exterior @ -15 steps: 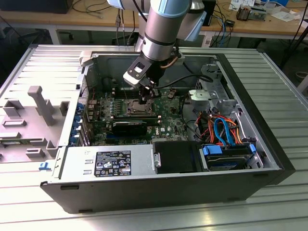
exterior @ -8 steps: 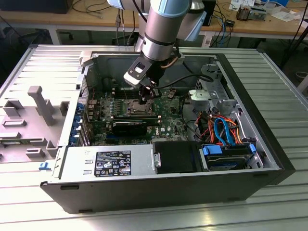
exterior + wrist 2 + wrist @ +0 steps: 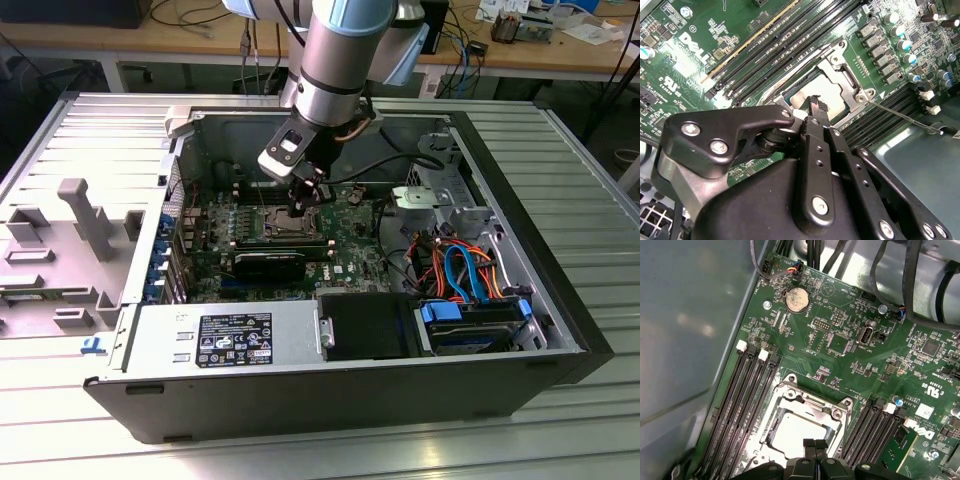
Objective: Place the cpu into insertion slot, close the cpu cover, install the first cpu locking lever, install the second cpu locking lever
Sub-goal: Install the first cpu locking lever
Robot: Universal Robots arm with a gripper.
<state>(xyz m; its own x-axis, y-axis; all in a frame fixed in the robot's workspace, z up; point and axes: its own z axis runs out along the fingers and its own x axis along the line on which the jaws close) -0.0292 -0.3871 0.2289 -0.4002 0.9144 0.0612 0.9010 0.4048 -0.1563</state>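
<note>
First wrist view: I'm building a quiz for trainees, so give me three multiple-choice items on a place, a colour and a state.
1. The gripper hangs over: A the insertion slot; B the drive bay; C the outer table.
2. The circuit board is: A blue; B green; C red.
3. The cpu is: A gripped; B on the table; C lying in the slot.
A, it sits right above the slot; B, green surrounds the slot; C, its silvery top shows inside the rim.

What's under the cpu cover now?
The cpu shows silvery through the cpu cover window. The insertion slot beneath is hidden, and the claw covers one edge.
</note>
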